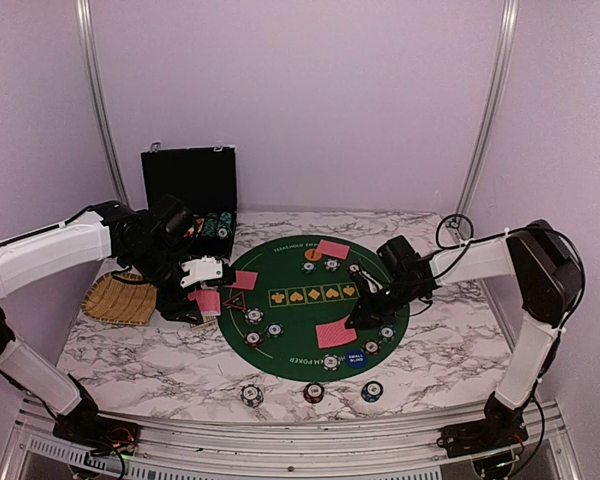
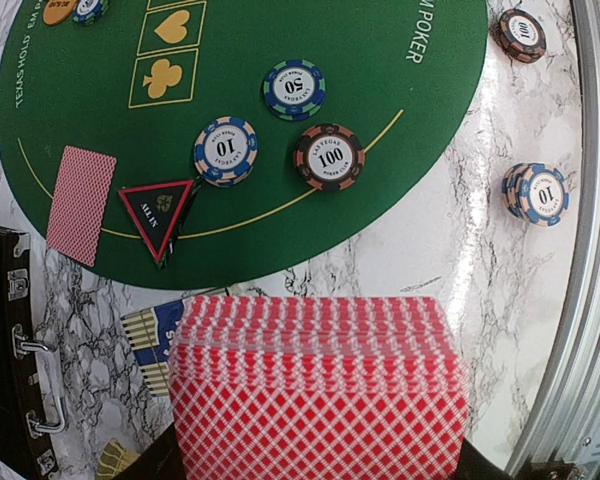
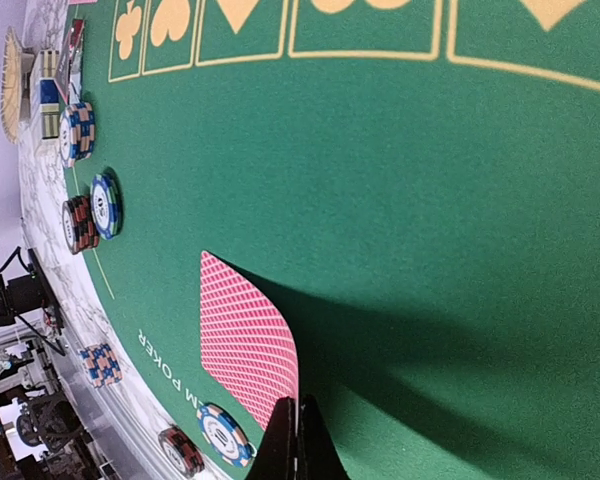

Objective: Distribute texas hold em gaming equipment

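The left gripper [image 1: 202, 302] is clamped on a thick deck [image 2: 320, 390] of red-backed cards, held over the marble table [image 1: 160, 365] just off the left rim of the green mat [image 1: 298, 318]. In its wrist view its fingers show only as dark corners below the deck. The right gripper [image 3: 298, 440] is closed tight with its fingers pressed together. Its tips meet a corner of the near card [image 3: 242, 330], which lies face down on the mat's near right part; whether that corner is pinched I cannot tell. Nearest the arm bases, three front chips [image 1: 314, 392] stand in a row on bare marble, off the mat. Next comes the blue disc [image 1: 356, 360] at the mat's near edge, close to the near card, with right chips [image 1: 371, 347] just beyond it. On the mat's left side sit left chips [image 2: 225, 151] marked 10, 50 and 100. Just beside them is the triangle [image 2: 158, 212] across the yellow line, and the left card [image 2: 80, 203] lies by it. Beyond the yellow suit boxes are the far chips [image 1: 331, 264], the orange disc [image 1: 312, 255] and the far card [image 1: 333, 248]. Left of the mat lies a straw tray [image 1: 115, 300], and an open black case [image 1: 190, 190] stands at the back.
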Robot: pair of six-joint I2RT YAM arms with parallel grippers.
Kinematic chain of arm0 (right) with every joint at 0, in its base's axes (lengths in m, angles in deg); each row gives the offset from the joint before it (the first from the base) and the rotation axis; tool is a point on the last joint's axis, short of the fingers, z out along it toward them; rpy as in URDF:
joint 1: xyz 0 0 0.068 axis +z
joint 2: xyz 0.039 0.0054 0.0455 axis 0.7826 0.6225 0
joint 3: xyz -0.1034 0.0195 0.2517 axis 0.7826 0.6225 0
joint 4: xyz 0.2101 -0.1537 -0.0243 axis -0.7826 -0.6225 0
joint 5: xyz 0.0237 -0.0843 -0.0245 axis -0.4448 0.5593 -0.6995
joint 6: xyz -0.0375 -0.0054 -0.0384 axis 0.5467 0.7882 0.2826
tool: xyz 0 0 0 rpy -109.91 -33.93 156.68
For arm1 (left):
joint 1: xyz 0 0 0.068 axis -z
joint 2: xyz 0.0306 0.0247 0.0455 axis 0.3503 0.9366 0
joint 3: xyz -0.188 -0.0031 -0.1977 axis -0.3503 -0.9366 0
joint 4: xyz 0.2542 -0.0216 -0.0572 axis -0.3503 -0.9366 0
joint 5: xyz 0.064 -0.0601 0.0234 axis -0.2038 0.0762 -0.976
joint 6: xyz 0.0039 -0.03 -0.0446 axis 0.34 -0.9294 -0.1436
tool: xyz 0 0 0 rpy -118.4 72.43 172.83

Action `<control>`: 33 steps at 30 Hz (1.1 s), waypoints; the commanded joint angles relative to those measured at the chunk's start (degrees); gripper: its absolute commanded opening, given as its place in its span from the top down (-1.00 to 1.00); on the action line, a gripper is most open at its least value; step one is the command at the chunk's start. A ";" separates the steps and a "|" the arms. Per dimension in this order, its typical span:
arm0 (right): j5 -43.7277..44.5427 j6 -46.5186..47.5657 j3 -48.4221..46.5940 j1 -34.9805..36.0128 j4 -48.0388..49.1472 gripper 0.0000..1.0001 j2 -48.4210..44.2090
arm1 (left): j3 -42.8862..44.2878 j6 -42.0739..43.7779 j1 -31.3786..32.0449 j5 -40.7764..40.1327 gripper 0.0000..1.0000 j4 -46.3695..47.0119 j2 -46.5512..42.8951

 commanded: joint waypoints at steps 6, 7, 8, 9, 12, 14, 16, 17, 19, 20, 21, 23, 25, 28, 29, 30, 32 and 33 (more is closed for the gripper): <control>5.43 5.37 -3.94 -0.43 -9.29 0.71 -0.70 | 1.72 0.31 0.10 1.67 0.62 -1.71 -0.93; 5.30 5.40 -4.13 -0.43 -9.27 0.61 -0.96 | 1.75 0.31 0.11 1.68 0.62 -1.71 -0.95; 5.35 5.25 -4.23 -0.47 -9.28 0.49 -1.22 | 1.77 0.38 0.11 1.69 0.61 -1.71 -0.95; 5.87 5.05 -4.53 -0.43 -9.42 0.32 -1.42 | 1.78 0.38 0.11 1.66 0.61 -1.70 -0.96; 8.19 4.78 -6.06 -0.49 -10.60 0.10 -2.02 | 1.82 0.41 0.07 1.70 0.61 -1.79 -1.03; 10.11 4.19 -7.20 -0.44 -11.26 -0.05 -2.87 | 1.82 0.40 0.11 1.56 0.61 -1.80 -1.04; 11.22 2.75 -7.98 -0.23 -10.72 -0.14 -4.32 | 1.80 0.41 0.11 1.67 0.62 -1.80 -1.02; 11.73 1.24 -7.88 0.15 -9.82 -0.22 -5.06 | 1.82 0.40 0.11 1.68 0.61 -1.77 -1.00; 11.49 -1.57 -7.78 1.58 -6.49 -0.35 -6.13 | 2.11 0.40 0.11 1.60 0.61 -1.74 -0.88; 10.88 -3.14 -8.15 2.52 -5.09 -0.39 -6.17 | 2.29 0.40 0.11 1.50 0.61 -1.70 -0.83; 9.98 -4.52 -8.33 3.61 -2.94 -0.43 -6.29 | 2.47 0.35 0.11 1.49 0.61 -1.71 -0.72; 7.21 -8.48 -8.52 6.04 2.52 -0.51 -6.40 | 2.76 0.32 0.05 1.68 0.61 -1.71 -0.53; 4.82 -12.95 -8.72 8.70 8.87 -0.55 -5.85 | 2.99 0.24 0.11 1.90 0.61 -1.73 -0.31; 1.07 -20.42 -9.76 13.02 18.36 -0.57 -3.23 | 3.20 -0.08 0.11 1.99 0.62 -1.73 0.08; -0.04 -22.21 -10.20 14.23 21.32 -0.58 -2.03 | 3.18 -0.12 0.11 2.00 0.62 -1.71 0.06; -0.96 -24.18 -10.99 15.34 24.18 -0.59 -1.00 | 3.15 -0.17 0.11 2.05 0.61 -1.71 0.08; -2.29 -27.91 -11.69 17.35 30.25 -0.61 0.97 | 3.33 -0.53 0.07 2.24 0.61 -1.71 0.19; -2.82 -29.78 -12.06 18.17 33.34 -0.64 2.18 | 3.40 -0.71 0.11 2.45 0.61 -1.71 0.24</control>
